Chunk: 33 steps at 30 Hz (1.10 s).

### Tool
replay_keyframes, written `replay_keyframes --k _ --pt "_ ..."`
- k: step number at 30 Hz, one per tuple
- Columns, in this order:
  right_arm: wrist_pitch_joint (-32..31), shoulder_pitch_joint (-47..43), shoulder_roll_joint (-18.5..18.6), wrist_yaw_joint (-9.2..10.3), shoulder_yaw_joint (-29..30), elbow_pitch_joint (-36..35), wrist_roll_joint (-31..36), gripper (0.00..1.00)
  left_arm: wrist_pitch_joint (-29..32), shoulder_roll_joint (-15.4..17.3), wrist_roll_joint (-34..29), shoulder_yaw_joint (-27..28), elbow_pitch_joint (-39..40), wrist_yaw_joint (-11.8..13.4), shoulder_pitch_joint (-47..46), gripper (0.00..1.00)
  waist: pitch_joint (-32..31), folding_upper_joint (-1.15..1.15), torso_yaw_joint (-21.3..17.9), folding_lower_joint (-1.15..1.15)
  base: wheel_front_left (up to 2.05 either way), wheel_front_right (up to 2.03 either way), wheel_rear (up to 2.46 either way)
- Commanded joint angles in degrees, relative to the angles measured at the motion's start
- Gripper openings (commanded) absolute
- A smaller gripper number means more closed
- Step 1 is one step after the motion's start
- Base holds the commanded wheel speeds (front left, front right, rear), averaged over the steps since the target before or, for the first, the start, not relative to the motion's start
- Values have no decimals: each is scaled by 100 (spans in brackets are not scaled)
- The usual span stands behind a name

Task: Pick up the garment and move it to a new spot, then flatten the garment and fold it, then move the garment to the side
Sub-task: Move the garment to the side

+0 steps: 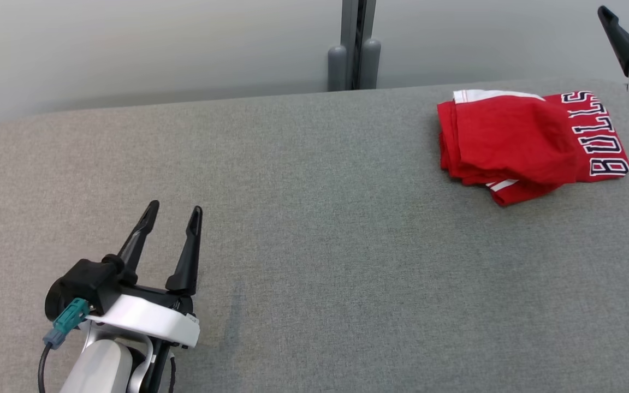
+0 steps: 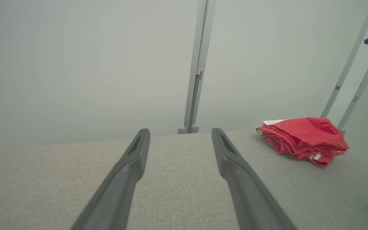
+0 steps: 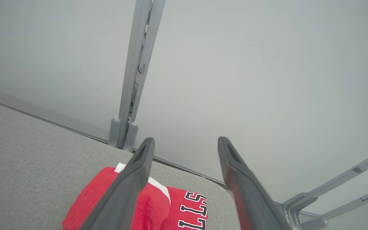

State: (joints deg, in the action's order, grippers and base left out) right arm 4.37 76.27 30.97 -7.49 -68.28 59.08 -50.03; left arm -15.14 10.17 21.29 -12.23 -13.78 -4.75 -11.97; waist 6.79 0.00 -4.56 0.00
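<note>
The garment (image 1: pixel 511 142) lies folded into a compact red stack at the far right of the grey table (image 1: pixel 314 229), its "BULLS" lettering facing up on the right part and white trim showing at two edges. My right gripper (image 3: pixel 186 140) hangs open above it with nothing between its fingers; the garment (image 3: pixel 158 207) sits below and left of them. One of its dark fingers (image 1: pixel 617 35) shows at the top right corner of the head view. My left gripper (image 1: pixel 174 208) moves open and empty above the table at the near left, far from the garment (image 2: pixel 302 137).
A grey upright post (image 1: pixel 354 49) stands behind the table's far edge against a pale wall. Slanted metal struts (image 2: pixel 347 70) rise beyond the table's right end, near the garment. The cloth-covered tabletop stretches wide between the left gripper and the garment.
</note>
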Motion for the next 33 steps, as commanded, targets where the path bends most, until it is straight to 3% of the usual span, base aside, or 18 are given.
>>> replay_keyframes --k 1,5,10,17,21,26,33 --pt "180 -174 -24 -3 49 -42 -8 100 -4 33 32 42 50 47 50 100 -92 0 -30 0 0 0 0" --pt "825 -498 -38 -3 444 -162 -48 100 -4 110 75 164 212 155 193 100 -182 0 32 0 0 0 0" --pt "1072 -1202 -1 -2 1259 -463 -180 100 -5 138 142 292 356 261 380 100 -251 0 149 0 0 0 0" --pt "1080 -2789 26 -3 3266 -1570 623 100 -5 94 138 391 448 379 614 100 -389 0 332 0 0 0 0" --pt "1081 -3995 -290 -3 4471 -2319 1429 100 -4 29 151 565 463 403 761 100 -459 0 402 0 0 0 0" --pt "1082 -5349 -966 -3 5714 -3289 2408 100 -5 -114 54 746 542 359 879 100 -508 0 464 0 0 0 0" --pt "1083 -6438 -1729 -3 6462 -4155 3063 100 -5 -271 -144 988 679 285 970 100 -556 0 508 0 0 0 0"
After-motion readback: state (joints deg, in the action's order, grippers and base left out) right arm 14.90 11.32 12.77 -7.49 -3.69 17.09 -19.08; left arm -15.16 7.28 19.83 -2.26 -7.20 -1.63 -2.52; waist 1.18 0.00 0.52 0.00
